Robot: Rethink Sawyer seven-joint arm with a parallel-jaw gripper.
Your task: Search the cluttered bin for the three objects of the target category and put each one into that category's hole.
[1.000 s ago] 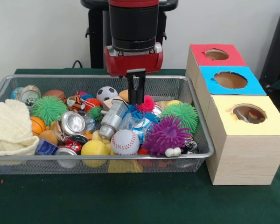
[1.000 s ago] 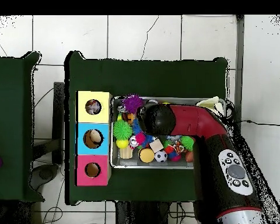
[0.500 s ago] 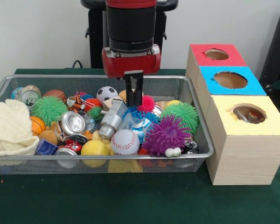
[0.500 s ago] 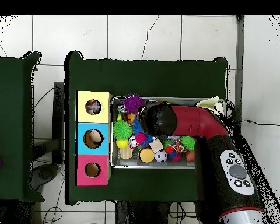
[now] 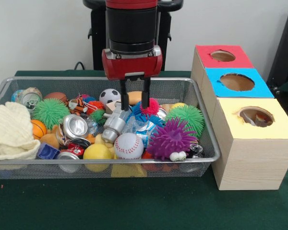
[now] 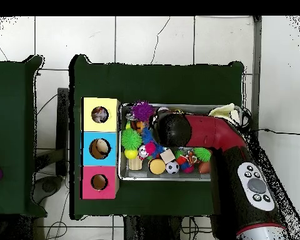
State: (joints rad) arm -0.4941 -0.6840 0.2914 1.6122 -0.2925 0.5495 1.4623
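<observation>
Pincer [image 5: 136, 98]: spread, empty, hanging over the wire bin [image 5: 201, 120].
Below it: a silver bottle [image 5: 114, 124] and a pink spiky ball [image 5: 150, 106], perhaps just touching one finger.

A dark green cloth-covered table [image 5: 134, 201] stands before a plain pale wall [image 5: 43, 33], on a white tiled floor [image 6: 146, 37] strung with dark cables [image 6: 49, 112], beside a second green-covered table [image 6: 12, 137].

front view near; overhead high; both show bin [image 5: 201, 124].
</observation>
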